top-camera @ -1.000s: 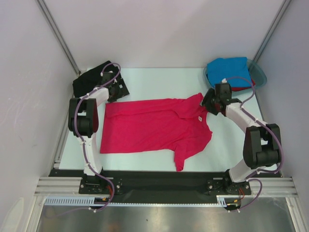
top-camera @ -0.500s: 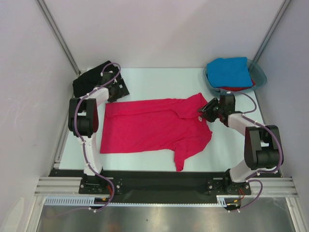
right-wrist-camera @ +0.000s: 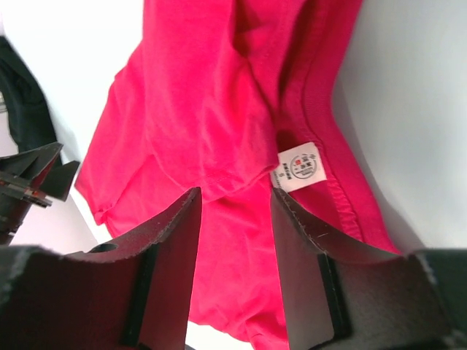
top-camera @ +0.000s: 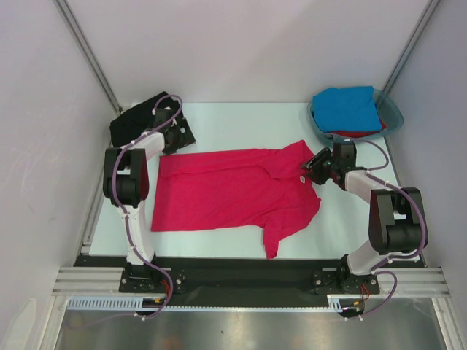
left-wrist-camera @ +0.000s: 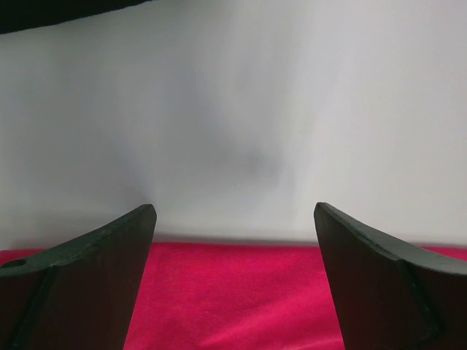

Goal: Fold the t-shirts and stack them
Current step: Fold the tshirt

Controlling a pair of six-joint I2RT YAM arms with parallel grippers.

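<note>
DOWN ON THE TABLE: Your crimson-pink t-shirt (top-camera: pixel 233 189) lies spread flat in the middle of the table (top-camera: pixel 241 120). Its long axis runs left to right — hem toward the left arm, collar toward the right arm, one sleeve pointing at the near edge. At the neck sits a small white label (right-wrist-camera: pixel 300 166) (a dark round mark and some print, too small to read). Your right gripper (right-wrist-camera: pixel 233 193) is low over that collar, fingers apart, the label just beside one finger. Your left gripper (left-wrist-camera: pixel 233 208) is at the shirt's far hem corner, fingers spread wide, with only the cloth edge and bare table showing between them. The black t-shirt (top-camera: pixel 135 117) lies bunched in the far left corner. The blue t-shirt (top-camera: pixel 349 103) tops the red t-shirt (top-camera: pixel 363 133) in the teal tub (top-camera: pixel 395 115) — far right.
</note>
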